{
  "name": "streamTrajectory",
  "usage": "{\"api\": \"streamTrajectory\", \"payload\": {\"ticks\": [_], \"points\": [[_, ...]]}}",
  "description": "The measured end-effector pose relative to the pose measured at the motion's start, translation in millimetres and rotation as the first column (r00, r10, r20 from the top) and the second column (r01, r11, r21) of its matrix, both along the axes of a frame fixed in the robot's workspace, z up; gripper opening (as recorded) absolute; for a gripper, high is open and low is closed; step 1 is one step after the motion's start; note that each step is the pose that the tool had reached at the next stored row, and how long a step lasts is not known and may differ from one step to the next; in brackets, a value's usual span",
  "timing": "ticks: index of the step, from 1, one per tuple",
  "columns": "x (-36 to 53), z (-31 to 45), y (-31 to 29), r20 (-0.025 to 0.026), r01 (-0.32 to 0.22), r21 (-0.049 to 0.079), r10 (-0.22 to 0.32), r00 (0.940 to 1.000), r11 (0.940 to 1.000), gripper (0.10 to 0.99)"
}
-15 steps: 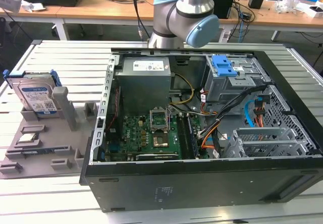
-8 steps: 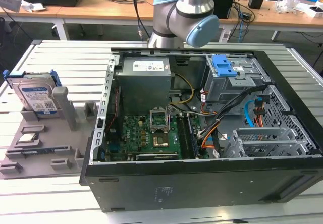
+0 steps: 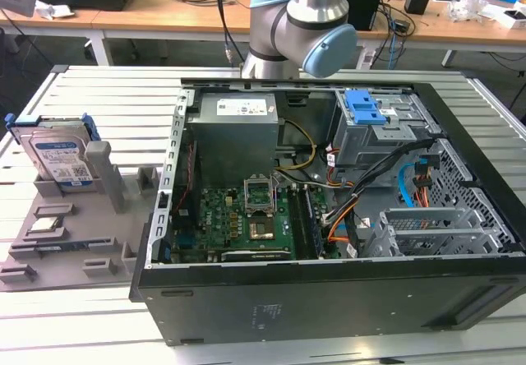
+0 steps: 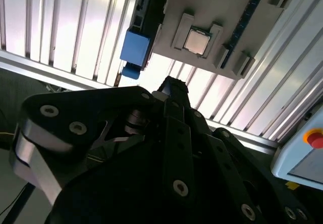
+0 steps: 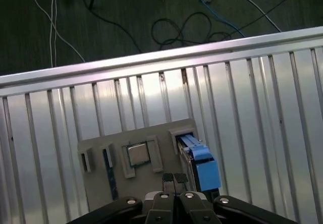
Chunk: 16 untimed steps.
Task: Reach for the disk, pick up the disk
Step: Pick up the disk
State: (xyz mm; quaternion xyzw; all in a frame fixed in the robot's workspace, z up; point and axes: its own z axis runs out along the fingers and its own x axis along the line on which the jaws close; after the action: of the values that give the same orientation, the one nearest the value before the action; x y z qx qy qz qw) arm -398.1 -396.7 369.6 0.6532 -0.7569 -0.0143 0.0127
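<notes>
The disk is a silver hard drive with a white-and-blue label and a blue bracket. It stands on edge in a slot of the grey fixture plate at the exterior view's left. In the first wrist view I look down on the disk edge-on, its blue bracket uppermost. My gripper hangs well above the plate, just beside the disk, with its fingertips pressed together and nothing between them. The second wrist view shows the disk's blue bracket beyond the dark gripper.
A small grey chip lies in a pocket of the fixture plate beside the disk. An open computer case fills the slatted table's middle and the exterior view's right. Cables lie on the floor past the table edge.
</notes>
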Motion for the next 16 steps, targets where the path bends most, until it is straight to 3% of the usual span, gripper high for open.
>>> {"api": "streamTrajectory", "payload": {"ticks": [5, 9, 16], "points": [[0.0, 0.0, 0.0, 0.0000, -0.048, 0.000, 0.048, 0.9988, 0.9988, 0.106], [0.0, 0.0, 0.0, 0.0000, -0.109, 0.000, 0.109, 0.9940, 0.9940, 0.106], [0.1, 0.0, 0.0, 0.0000, -0.116, 0.000, 0.116, 0.9933, 0.9933, 0.106]]}}
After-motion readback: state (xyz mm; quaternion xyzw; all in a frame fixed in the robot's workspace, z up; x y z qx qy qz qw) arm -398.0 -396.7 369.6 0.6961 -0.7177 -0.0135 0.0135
